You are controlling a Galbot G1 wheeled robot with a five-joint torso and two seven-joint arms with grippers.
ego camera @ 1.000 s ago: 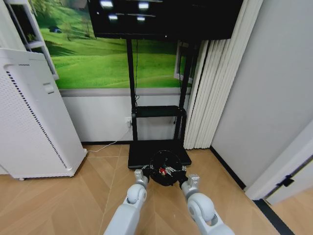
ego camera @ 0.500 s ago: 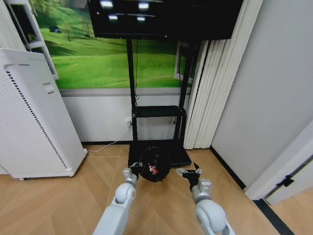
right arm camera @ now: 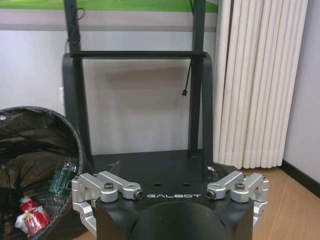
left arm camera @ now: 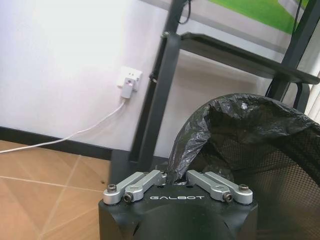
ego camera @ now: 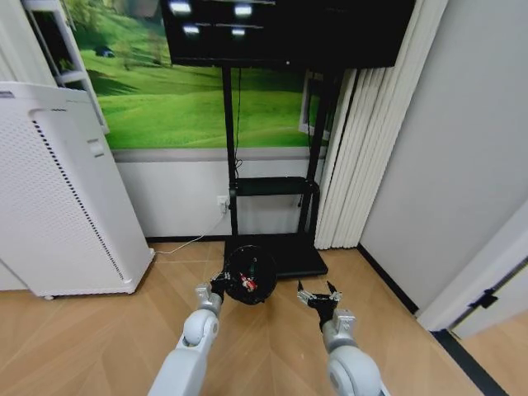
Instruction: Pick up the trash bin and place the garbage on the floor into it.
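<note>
The trash bin [ego camera: 250,275], black mesh with a black liner, hangs above the floor in front of the TV stand, its mouth turned up toward me. My left gripper [ego camera: 221,285] is shut on its rim. In the left wrist view the jaws pinch the lined rim of the bin [left arm camera: 250,145] at the left gripper [left arm camera: 177,176]. Garbage [ego camera: 247,285] lies inside: a bottle with a green label [right arm camera: 62,180] and a red-and-white wrapper [right arm camera: 30,218] show in the bin [right arm camera: 35,145]. My right gripper [ego camera: 318,295] hangs open and apart from the bin, to its right, with nothing held; it also shows in its own wrist view [right arm camera: 170,197].
The black TV stand base [ego camera: 285,256] lies just behind the bin, its posts [ego camera: 232,157] rising to the screen. A tall white perforated appliance [ego camera: 58,198] stands at the left. Curtains [ego camera: 351,165] and a grey wall close the right. A wall socket and cable [left arm camera: 127,85] sit behind the stand.
My right gripper let go of the bin, opened and drew away to the right. The left arm carried the bin a little to the left and farther out. The camera shifted slightly.
</note>
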